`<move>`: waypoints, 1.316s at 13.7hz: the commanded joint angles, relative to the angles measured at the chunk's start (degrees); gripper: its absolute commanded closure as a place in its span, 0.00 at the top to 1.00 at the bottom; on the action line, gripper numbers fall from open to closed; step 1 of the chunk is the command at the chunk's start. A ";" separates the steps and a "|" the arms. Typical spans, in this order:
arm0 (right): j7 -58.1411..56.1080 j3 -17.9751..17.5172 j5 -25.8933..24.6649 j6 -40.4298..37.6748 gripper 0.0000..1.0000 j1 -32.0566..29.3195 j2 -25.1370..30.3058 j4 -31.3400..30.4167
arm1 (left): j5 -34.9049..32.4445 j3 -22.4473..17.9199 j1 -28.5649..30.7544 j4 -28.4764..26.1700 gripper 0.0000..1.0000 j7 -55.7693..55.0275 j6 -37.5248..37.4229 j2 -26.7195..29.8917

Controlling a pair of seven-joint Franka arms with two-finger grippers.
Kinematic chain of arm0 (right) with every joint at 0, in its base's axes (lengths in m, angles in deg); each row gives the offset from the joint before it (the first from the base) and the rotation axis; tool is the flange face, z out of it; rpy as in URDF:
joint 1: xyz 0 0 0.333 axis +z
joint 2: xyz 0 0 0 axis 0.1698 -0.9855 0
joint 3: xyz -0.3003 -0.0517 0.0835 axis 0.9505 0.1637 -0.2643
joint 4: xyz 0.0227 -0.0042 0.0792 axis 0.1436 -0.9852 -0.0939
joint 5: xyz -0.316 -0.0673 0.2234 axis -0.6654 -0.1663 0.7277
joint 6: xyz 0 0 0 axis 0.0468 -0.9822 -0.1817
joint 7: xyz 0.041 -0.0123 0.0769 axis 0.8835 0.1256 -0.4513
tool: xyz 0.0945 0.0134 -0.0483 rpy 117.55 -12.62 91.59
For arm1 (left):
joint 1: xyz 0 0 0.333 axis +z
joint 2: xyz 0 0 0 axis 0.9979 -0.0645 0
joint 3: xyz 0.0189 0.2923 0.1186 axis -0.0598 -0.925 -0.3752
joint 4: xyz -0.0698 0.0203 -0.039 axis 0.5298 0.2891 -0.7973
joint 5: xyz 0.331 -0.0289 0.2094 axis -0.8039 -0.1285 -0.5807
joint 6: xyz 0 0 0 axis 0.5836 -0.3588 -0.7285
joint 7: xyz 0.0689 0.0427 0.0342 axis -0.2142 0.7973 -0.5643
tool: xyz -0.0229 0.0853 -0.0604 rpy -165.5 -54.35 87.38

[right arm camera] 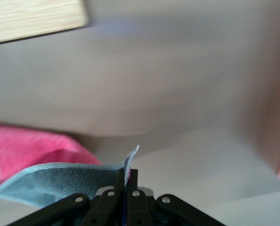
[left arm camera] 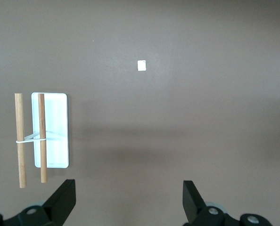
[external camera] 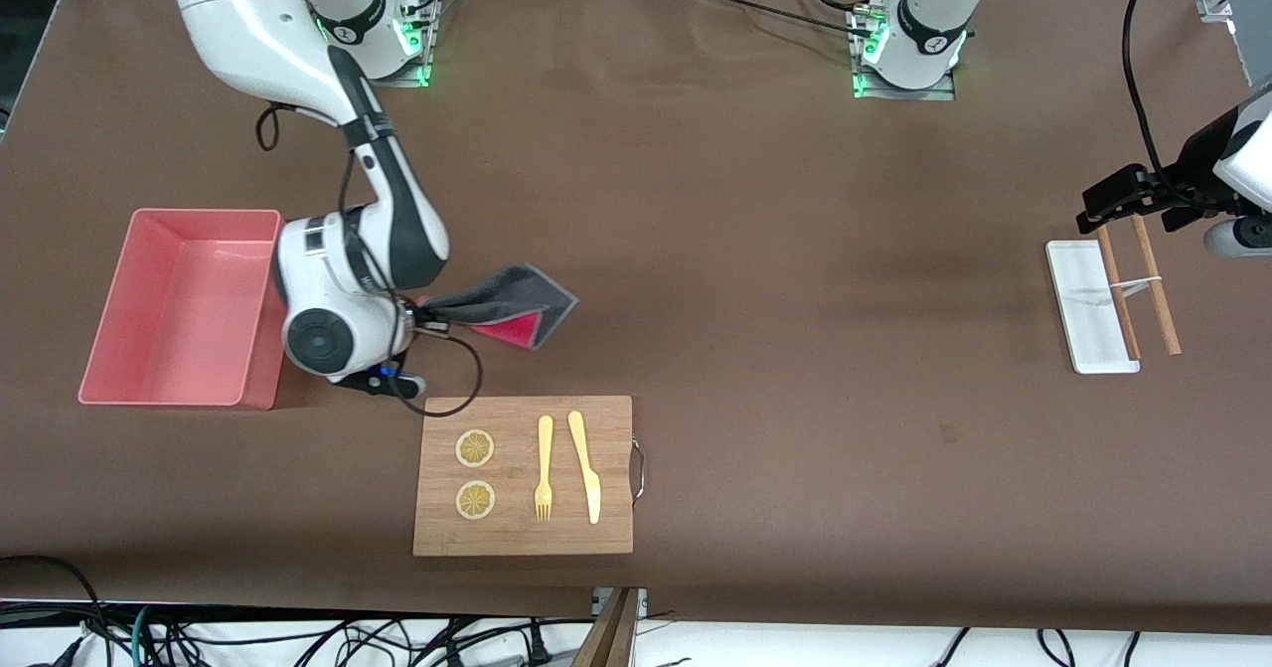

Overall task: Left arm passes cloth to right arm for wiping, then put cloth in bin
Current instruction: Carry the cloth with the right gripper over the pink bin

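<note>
Front view: right gripper [external camera: 422, 317] is clamped on one edge of the cloth [external camera: 512, 304], low over the table between the bin [external camera: 179, 306] and the wooden board [external camera: 524, 475]. Cloth trails out from the fingers toward the left arm's end, grey face up, pink face showing underneath at the drooping corner. Bin sits at the right arm's end of the table, just beside the right wrist. Board is nearer the camera than the cloth and carries two lemon slices [external camera: 475, 474], a fork [external camera: 544, 467] and a knife [external camera: 585, 465], all lying flat and apart. Left gripper [external camera: 1133, 212] hangs at the left arm's end over the white tray [external camera: 1088, 306], holding nothing; this arm waits. Two wooden sticks [external camera: 1139, 289] joined by a white band lie there, one across the tray, the other on the table beside it.

Left wrist view: fingers [left arm camera: 64, 197] spread wide, nothing between them, bare table below. Tray and sticks visible off to one side, plus a small white tag [left arm camera: 142, 65] on the table.

Right wrist view: jaws pinched tight on the cloth's hemmed edge, grey face toward the camera, pink fold next to it. Board corner [right arm camera: 34, 18] shows at the frame edge.
</note>
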 commanded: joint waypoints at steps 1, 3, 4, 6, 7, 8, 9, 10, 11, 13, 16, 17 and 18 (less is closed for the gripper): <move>-6.63 3.14 -0.22 -3.82 0.00 0.45 2.58 -0.57 | -1.05 0.13 0.19 1.79 1.00 -0.03 -1.17 -0.76; -11.81 6.13 -0.13 -6.29 0.00 0.45 4.16 -0.48 | -1.05 0.13 0.19 1.79 1.00 -0.12 -1.17 -0.76; -13.66 7.36 0.04 -7.78 0.00 0.45 5.21 -0.40 | -1.05 0.13 0.19 1.79 1.00 -0.03 -1.17 -0.76; -13.95 7.98 -0.05 -11.55 0.00 0.45 8.54 -0.05 | -1.05 0.13 0.19 1.79 1.00 -0.03 -1.17 -0.76; -13.68 8.07 -0.13 -13.92 0.00 0.45 10.30 0.83 | -1.05 0.13 0.19 1.79 1.00 -0.12 -1.17 -0.76; -13.51 8.07 -0.05 -17.16 0.00 0.45 12.06 2.05 | -1.05 0.13 0.19 1.79 1.00 -0.03 -1.17 -0.76; -13.51 8.16 -0.13 -20.33 0.00 0.45 13.38 4.24 | -1.05 0.13 0.19 1.79 1.00 -0.03 -1.17 -0.76; -13.42 8.34 -0.05 -23.41 0.00 0.45 14.35 6.52 | -1.05 0.13 0.19 1.79 1.00 -0.12 -1.17 -0.76; -13.50 9.03 -0.13 -26.13 0.00 0.45 14.97 8.64 | -1.05 0.22 0.19 1.79 1.00 -0.03 -1.17 -0.76; -15.26 12.54 -0.14 -31.06 0.00 0.45 15.24 12.33 | -1.05 0.13 0.19 1.79 1.00 -0.03 -1.17 -0.76; -26.21 20.44 -0.31 -35.65 0.00 0.36 15.24 16.56 | -1.05 0.13 0.19 1.79 1.00 -0.03 -1.17 -0.76; -29.47 23.25 -0.40 -35.74 0.00 0.36 15.24 16.57 | -1.14 0.13 0.19 1.79 1.00 -0.03 -1.17 -0.76; -32.02 25.54 -0.75 -35.74 0.00 0.36 15.24 16.57 | -1.05 0.22 0.19 1.79 1.00 -0.03 -1.17 -0.76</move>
